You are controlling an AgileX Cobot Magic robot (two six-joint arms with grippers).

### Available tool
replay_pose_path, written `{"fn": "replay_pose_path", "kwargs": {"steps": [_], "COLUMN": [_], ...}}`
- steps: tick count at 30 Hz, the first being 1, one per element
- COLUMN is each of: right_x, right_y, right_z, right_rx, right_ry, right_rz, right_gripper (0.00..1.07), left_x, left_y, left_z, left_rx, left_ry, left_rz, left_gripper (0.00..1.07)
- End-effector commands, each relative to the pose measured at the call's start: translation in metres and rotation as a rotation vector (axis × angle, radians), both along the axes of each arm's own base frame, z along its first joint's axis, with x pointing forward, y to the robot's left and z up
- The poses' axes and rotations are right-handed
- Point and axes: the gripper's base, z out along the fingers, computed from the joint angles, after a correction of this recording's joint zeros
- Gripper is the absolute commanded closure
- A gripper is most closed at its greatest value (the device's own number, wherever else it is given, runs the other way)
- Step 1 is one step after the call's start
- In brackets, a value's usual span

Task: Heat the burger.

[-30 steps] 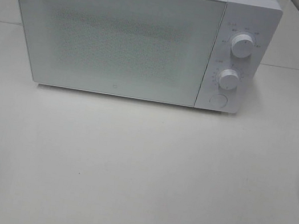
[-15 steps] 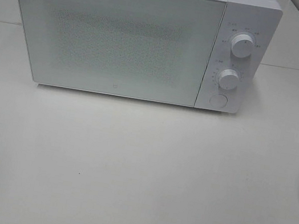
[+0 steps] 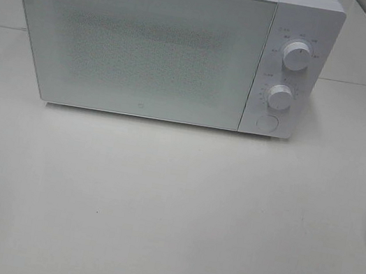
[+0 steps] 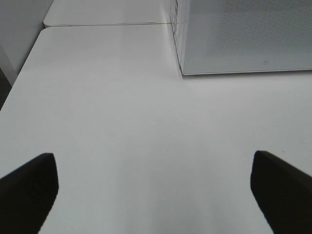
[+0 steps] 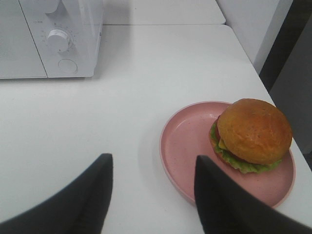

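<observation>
White table [image 3: 156, 210] w/ white microwave [image 3: 149, 46], pale wall behind.

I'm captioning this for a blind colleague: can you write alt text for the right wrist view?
A burger with a golden-brown bun sits on a pink plate on a white table, off toward one side of the plate. The right pincer, its two dark fingers apart and holding nothing, hangs near the plate's rim; a white microwave with a dial stands farther back.
</observation>
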Motion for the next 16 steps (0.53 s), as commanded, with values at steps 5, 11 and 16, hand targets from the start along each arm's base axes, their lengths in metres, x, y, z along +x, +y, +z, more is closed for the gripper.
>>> {"fn": "replay_pose_path", "kwargs": {"steps": [5, 11, 16], "right_x": [-0.0039, -0.0039, -0.0039], "right_y": [-0.0001, -0.0001, -0.0001], "right_z": [-0.0005, -0.0005, -0.0005], "right_rx": [-0.01, -0.01, -0.01], "right_ry": [-0.034, -0.034, -0.034], "right_rz": [0.0, 0.0, 0.0], "right_gripper": [0.62, 0.62, 0.62], "left_x": [-0.0027, -0.0027, -0.0027], "left_y": [0.0001, 0.0, 0.0], "left_z": [-0.0003, -0.0003, -0.0003], "left_rx": [0.001, 0.0, 0.0], "left_ry": [-0.028, -0.028, -0.028], "left_rz": [0.002, 0.001, 0.001], "left_gripper": [0.01, 0.01, 0.01]}}
